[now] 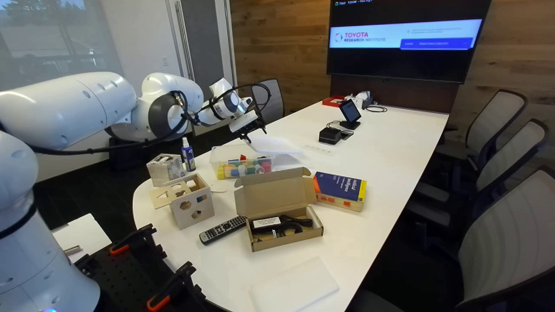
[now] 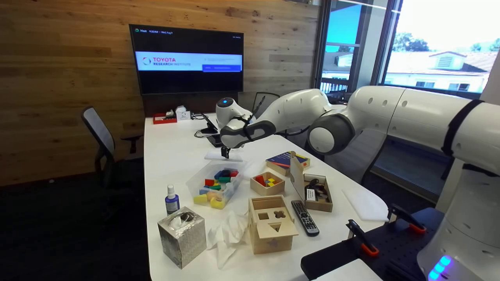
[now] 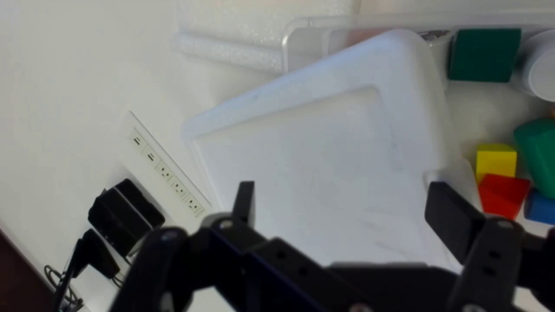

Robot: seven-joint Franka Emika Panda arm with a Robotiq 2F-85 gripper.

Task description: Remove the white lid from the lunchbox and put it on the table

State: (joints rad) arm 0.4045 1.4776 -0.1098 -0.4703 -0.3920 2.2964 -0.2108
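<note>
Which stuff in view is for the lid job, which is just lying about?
For the job:
white lid
lunchbox, coloured blocks inside
table, where the lid should go
gripper, fingers apart

Just lying about:
tissue box
spray bottle
wooden shape sorter
remote
cardboard box
blue-yellow book

wall screen [image 2: 189,60]: "Meet", "TOYOTA RESEARCH INSTITUTE" | book [image 1: 340,186]: "Artificial Intelligence"

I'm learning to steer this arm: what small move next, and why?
Probably ease the open hand up a little: its fingers stand apart, and the lid is already off the blocks. Whether the lid's edge rests on the box, I cannot tell; rising may show it.
</note>
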